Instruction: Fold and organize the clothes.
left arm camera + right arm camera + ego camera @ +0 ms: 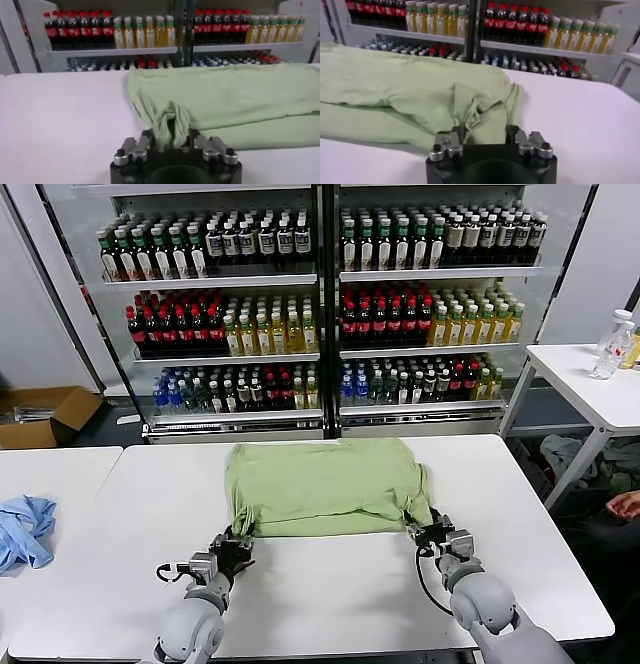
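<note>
Green polo shirt (pixel 325 484), plain back up, mid-table, partly folded with layers doubled along the near edge; left gripper (pixel 236 542) and right gripper (pixel 424 531) are each closing on a near corner; further folds and tidying seemingly remain.

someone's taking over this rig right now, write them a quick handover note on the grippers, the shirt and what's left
Left gripper: part open, closing on the near left corner of the green shirt, low over the white table.
Right gripper: part open, closing on the shirt's near right corner, well back from the table's front edge.
Shirt: lies across the middle of the table, plain side up, already doubled into a wide band with layered edges along the near side.
Done: at least one fold is in. Left: finish folding to a compact stack and set it down neatly.
Also there: a light blue garment on the neighbouring table to the left, untouched.
</note>
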Action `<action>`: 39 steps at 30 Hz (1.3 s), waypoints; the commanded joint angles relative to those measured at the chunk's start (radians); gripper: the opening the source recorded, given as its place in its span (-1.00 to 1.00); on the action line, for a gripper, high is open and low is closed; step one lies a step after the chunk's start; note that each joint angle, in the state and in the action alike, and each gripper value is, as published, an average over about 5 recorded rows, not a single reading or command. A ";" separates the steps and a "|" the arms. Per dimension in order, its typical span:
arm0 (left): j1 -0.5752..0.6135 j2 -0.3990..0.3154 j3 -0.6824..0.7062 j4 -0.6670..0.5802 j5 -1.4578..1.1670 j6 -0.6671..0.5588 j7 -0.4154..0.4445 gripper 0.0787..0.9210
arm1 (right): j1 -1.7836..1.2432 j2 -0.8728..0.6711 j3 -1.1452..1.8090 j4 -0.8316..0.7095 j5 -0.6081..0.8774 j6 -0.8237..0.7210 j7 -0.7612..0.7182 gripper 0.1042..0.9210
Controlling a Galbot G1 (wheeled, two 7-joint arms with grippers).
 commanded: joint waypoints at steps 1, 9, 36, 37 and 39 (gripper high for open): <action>0.070 0.025 -0.023 -0.094 -0.120 0.010 0.026 -0.45 | -0.072 -0.032 0.016 0.060 0.048 -0.018 0.000 -0.50; 0.267 0.056 -0.077 -0.310 -0.110 0.034 0.019 -0.91 | -0.372 -0.058 0.188 0.295 0.016 0.001 0.009 -0.91; 0.473 0.114 -0.216 -0.548 0.080 0.026 0.032 -0.31 | -0.505 0.025 0.401 0.486 -0.187 0.112 0.066 0.09; 0.449 0.123 -0.220 -0.522 0.071 0.031 0.030 -0.23 | -0.471 0.019 0.391 0.466 -0.176 0.103 0.068 0.17; 0.405 0.139 -0.225 -0.478 0.050 0.040 0.026 -0.11 | -0.382 -0.004 0.353 0.424 -0.142 0.080 0.072 0.30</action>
